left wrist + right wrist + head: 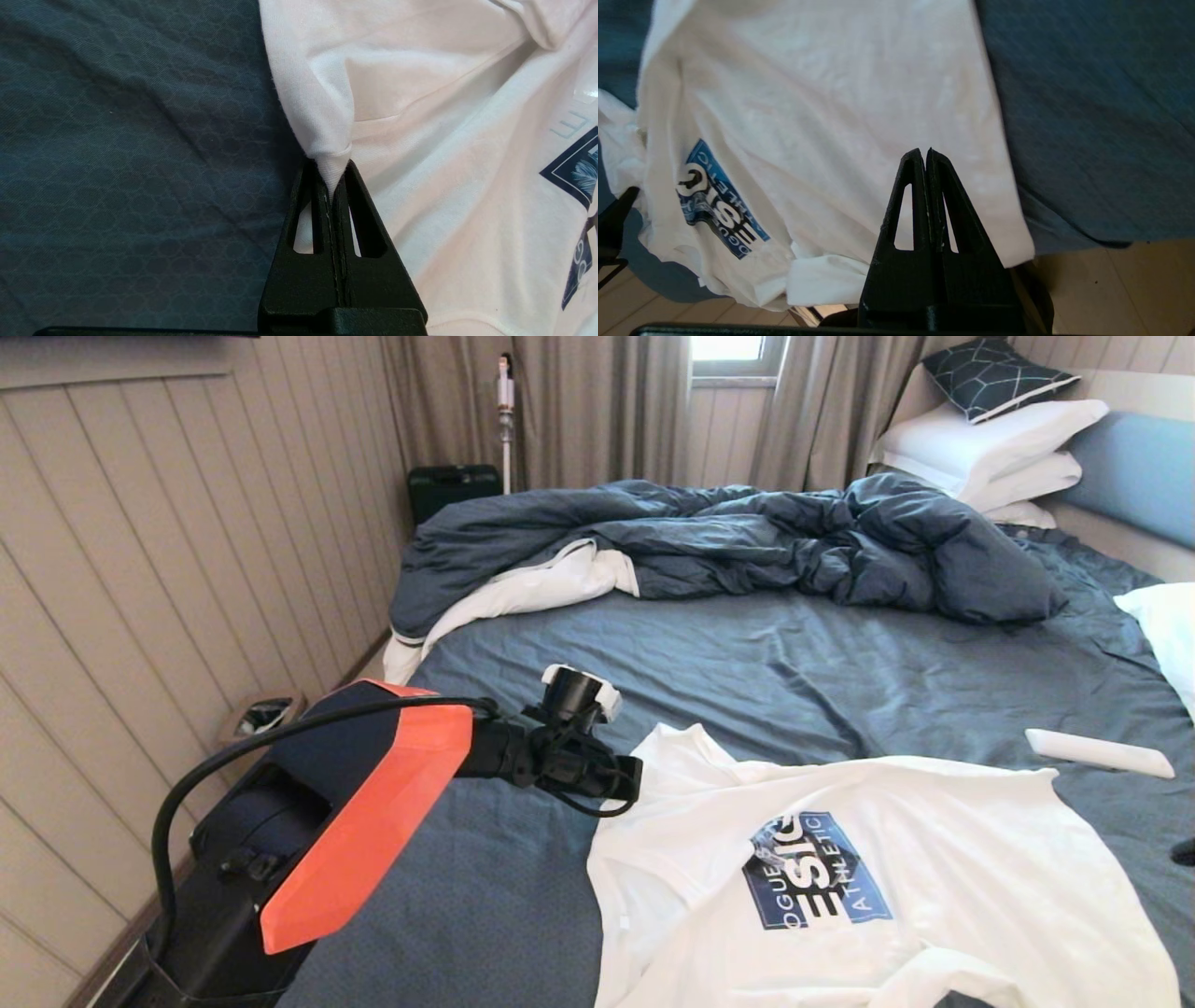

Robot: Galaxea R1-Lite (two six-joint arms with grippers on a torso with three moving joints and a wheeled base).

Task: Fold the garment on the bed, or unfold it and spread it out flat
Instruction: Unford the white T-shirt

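A white T-shirt (943, 859) with a blue printed logo (814, 882) lies loosely spread on the near part of the bed's dark blue-grey sheet (794, 663), its lower part hanging over the bed's front edge. At the shirt's left edge my left gripper (624, 786) is shut on a pinched fold of the white fabric (332, 168), and the cloth rises from the fingertips (355, 186). In the right wrist view my right gripper (926, 153) is shut with nothing in it, hovering above the T-shirt (831, 93) near the bed's front edge.
A rumpled blue-grey duvet (747, 541) fills the back of the bed, with white pillows (990, 448) and the light blue headboard (1139, 467) at the right. A white flat bar (1098, 752) lies on the sheet at the right. Tan floor (1134, 289) shows below the bed edge.
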